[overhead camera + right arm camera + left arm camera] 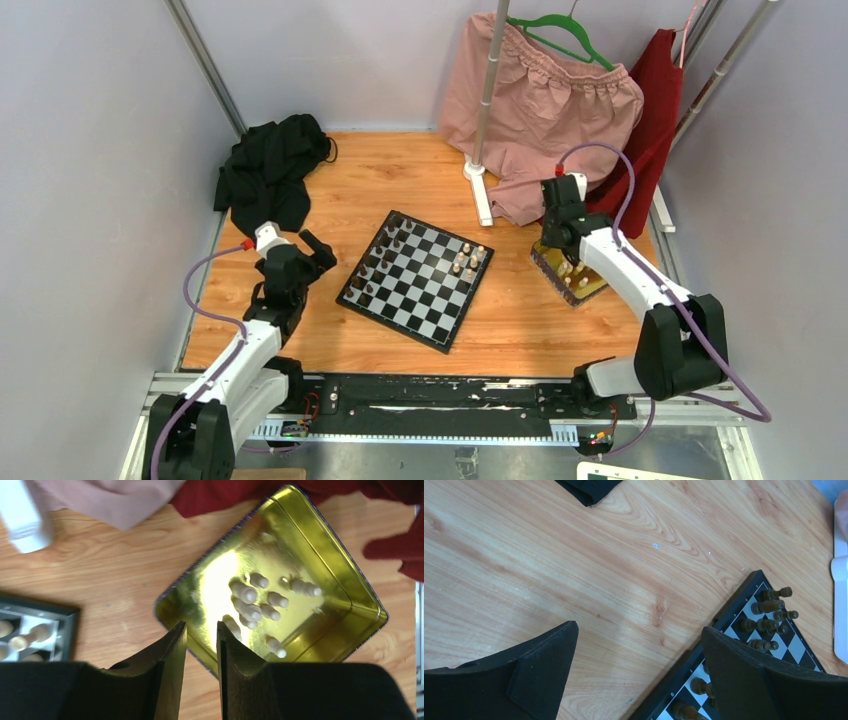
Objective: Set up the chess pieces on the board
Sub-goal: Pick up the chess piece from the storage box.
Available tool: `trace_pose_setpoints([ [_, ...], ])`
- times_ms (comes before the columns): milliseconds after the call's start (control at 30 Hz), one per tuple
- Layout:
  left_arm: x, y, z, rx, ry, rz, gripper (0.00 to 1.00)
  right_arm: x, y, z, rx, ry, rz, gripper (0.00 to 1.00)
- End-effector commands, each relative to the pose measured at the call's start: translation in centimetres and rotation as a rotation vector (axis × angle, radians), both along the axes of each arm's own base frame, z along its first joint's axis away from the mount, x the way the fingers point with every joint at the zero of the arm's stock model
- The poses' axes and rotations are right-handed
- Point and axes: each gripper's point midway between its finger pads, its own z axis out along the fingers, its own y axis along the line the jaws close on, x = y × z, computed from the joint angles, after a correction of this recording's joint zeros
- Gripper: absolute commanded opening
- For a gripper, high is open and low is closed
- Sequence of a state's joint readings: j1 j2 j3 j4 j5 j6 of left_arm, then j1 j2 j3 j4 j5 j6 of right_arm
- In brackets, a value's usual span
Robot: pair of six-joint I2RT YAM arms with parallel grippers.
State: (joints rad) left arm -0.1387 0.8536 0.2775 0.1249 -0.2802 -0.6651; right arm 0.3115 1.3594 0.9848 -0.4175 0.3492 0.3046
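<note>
Pale cream chessmen stand in a loose group inside the shiny yellow-gold rectangular metal tray, most of them upright. That tray sits on the wooden tabletop just off the right edge of the black-and-white chequered chessboard. On the board, dark brown chessmen crowd the left side. Only a small cluster of cream ones stands on the right, so I'd say the pale side is far from finished.

The right claw hovers over the tray's near rim, its jaws drawn to a narrow slit with nothing between them. The step looks like fetching another cream piece. To do it well, open a little more, then pick a piece at the group's edge rather than the crowded middle. Come down with the jaws on either side of its body, and keep clear of the tray wall. These little pieces look likely to tip or slip on the smooth metal.

The left claw is spread wide and empty above bare wood, beside the board's left border.

A black cloth lies at the far left, and pink and red garments hang behind the tray.
</note>
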Motion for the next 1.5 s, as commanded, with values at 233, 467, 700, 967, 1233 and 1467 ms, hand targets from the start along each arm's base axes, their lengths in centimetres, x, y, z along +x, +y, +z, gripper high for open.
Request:
trace_pose_setpoints([
  [233, 0.3, -0.2, 0.5, -0.029, -0.069, 0.001, 1.0, -1.4, -5.2, -2.3, 0.016, 0.033, -0.203, 0.32],
  [467, 0.5, -0.5, 0.6, -0.033, -0.064, -0.018, 1.0, -1.9, -6.6, -3.8, 0.027, 0.059, -0.242, 0.32],
  [700, 0.5, -0.5, 0.2, -0.033, -0.055, -0.019, 1.0, -1.7, -6.9, -4.7, 0.049, 0.072, -0.248, 0.32],
  [967, 0.5, -0.6, -0.1, -0.032, -0.046, -0.023, 1.0, -1.2, -6.8, -5.4, 0.065, 0.084, -0.248, 0.32],
  [1233, 0.6, -0.6, -0.3, -0.031, -0.04, -0.025, 1.0, -1.1, -6.9, -6.4, 0.077, 0.108, -0.252, 0.31],
  [1467, 0.4, -0.5, -0.4, -0.028, -0.042, -0.022, 1.0, -1.1, -6.8, -7.2, 0.089, 0.121, -0.25, 0.25],
])
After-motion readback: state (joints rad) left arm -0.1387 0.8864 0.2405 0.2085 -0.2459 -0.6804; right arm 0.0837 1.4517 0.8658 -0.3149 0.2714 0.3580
